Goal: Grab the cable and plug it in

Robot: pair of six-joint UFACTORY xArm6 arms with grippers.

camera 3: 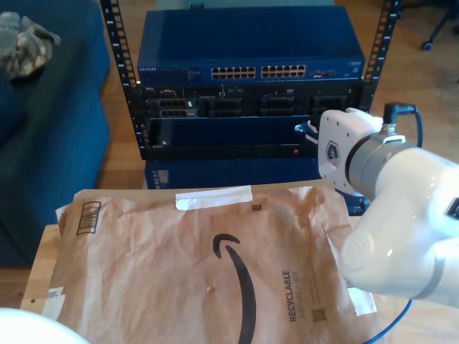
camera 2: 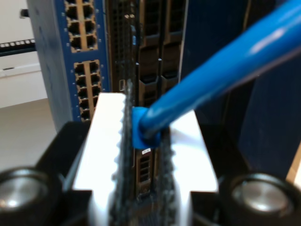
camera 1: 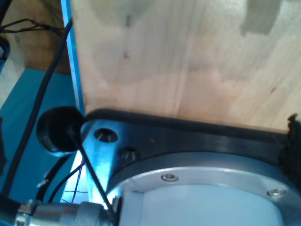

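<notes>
Step in hand: looks to me like the carry-and-line-up stage. The cable (camera 2: 221,70) is already grabbed and its plug isn't seated in anything yet.

Rack, going across the exterior view from its left: a dark blue sofa (camera 3: 50,143), then the rack (camera 3: 247,86) with a blue network switch (camera 3: 251,54) on top, its port row (camera 3: 262,72) facing me, and darker server units (camera 3: 237,107) under it. At that view's right is a white arm (camera 3: 387,208), nosed up near the rack's right-hand rail. That's the one carrying the cable.

Foreground: a brown paper mailer (camera 3: 201,265) lying flat on the bench.

My first gripper: open. Its camera looks at a wooden board (camera 1: 188,61), a blue edge strip (camera 1: 73,56) and a round metal flange (camera 1: 202,188).

My second gripper (camera 2: 146,141): clamped on the cable's blue plug boot (camera 2: 143,129), toothed pads (camera 2: 122,141) either side of it.

Where the cable sits: the boot is pinched between the pads and the cord runs back out past the camera. The switch's port blocks (camera 2: 82,61) sit just off to one side, server bays (camera 2: 150,52) straight ahead, still apart from the plug.

Next move calls for: shifting sideways so the plug faces an open port, squaring it up, then a straight gentle push.
</notes>
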